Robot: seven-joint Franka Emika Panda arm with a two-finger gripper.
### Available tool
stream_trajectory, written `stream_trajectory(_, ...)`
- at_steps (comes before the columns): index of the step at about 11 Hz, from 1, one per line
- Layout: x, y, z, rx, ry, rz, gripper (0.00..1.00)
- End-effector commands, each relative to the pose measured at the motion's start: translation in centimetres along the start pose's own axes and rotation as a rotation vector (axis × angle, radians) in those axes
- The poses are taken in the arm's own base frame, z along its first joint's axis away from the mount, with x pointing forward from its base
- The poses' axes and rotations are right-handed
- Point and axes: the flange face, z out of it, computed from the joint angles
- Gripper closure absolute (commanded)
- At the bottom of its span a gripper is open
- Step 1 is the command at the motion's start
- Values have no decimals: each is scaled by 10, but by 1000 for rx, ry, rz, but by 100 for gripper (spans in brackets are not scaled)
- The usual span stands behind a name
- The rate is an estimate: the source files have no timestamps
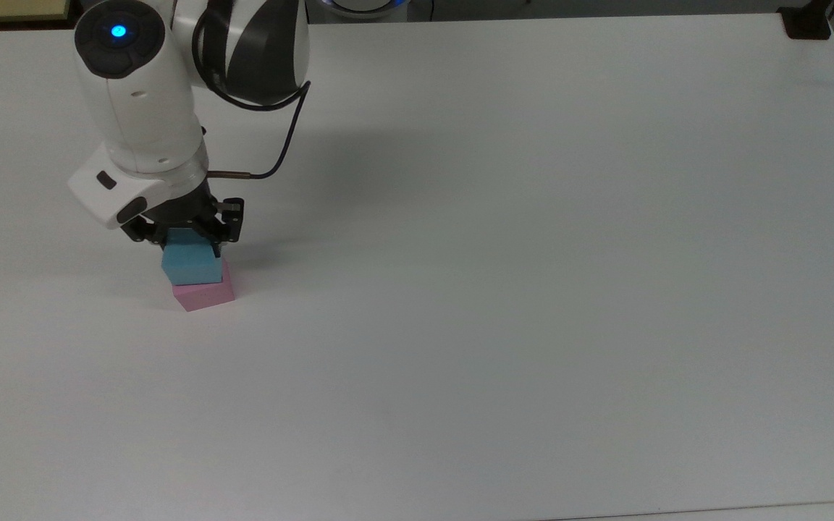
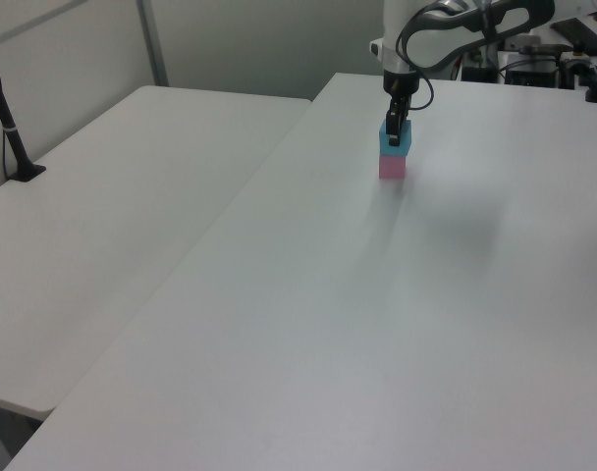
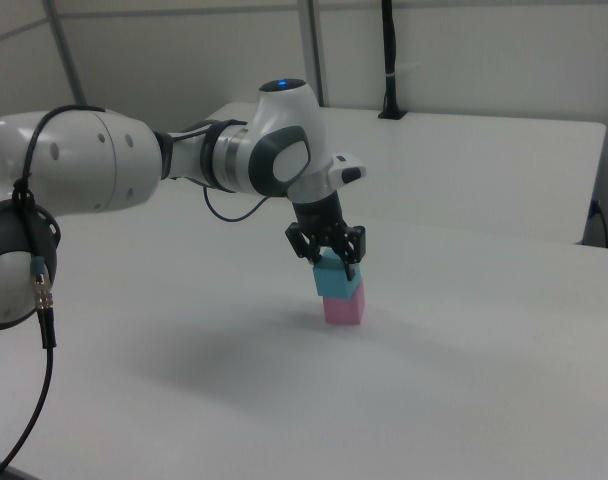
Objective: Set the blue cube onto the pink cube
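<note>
The blue cube (image 1: pixel 190 265) sits directly over the pink cube (image 1: pixel 205 294), held between the fingers of my gripper (image 1: pixel 184 235), which is shut on it. In the right view the blue cube (image 3: pixel 336 278) rests on or just above the pink cube (image 3: pixel 344 308); I cannot tell whether they touch. Its footprint is shifted a little toward the right view's left. In the left view the blue cube (image 2: pixel 396 144) stacks over the pink cube (image 2: pixel 393 166) under the gripper (image 2: pixel 393 131).
The cubes stand on a white table (image 1: pixel 533 289). A second white table (image 2: pixel 102 216) adjoins it on the left view's left. A black post (image 3: pixel 388 60) stands at the far edge in the right view. A dark object (image 1: pixel 806 22) sits at the top view's upper right corner.
</note>
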Motion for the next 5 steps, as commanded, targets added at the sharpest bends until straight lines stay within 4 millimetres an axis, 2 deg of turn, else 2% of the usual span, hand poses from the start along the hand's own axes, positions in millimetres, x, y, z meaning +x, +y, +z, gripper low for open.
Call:
stream_trajectory(1, 1, 14, 9, -19, 27, -6, 47)
stream_trajectory(2, 0, 14, 10, -26, 23, -12, 0)
stream_trajectory(3, 1, 12, 7, -25, 27, -11, 0)
stream_trajectory(4, 0, 13, -8, -19, 42, 5, 0)
stream_trajectory(5, 1, 3, -32, -23, 70, 5, 0)
